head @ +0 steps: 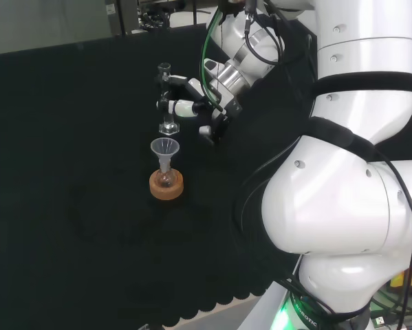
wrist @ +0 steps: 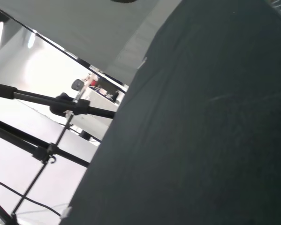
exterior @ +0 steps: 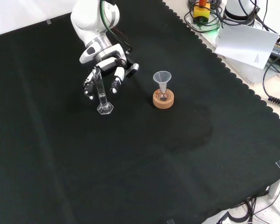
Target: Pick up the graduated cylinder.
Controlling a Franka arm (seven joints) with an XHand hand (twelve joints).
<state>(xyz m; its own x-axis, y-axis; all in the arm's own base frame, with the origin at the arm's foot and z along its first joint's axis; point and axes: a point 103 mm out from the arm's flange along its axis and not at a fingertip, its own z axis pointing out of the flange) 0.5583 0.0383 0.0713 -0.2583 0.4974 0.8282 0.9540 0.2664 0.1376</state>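
Front view: cylinder (exterior: 101, 93), clear, tall, light, slippery (likely fragile); robot hand (exterior: 104, 70) curls round its mid-tube, a sensible hold.

One graduated cylinder (exterior: 101, 92), one funnel (exterior: 161, 79), one cork ring (exterior: 163, 99) — one of each.

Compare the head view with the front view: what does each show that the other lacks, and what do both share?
Head view alone: the arm's big white links at its right. Front view alone: the white sheet and cables past the cloth's scalloped edge at its right. Both: the hand with fingers around the upright graduated cylinder, and a funnel in a flask on a cork ring.
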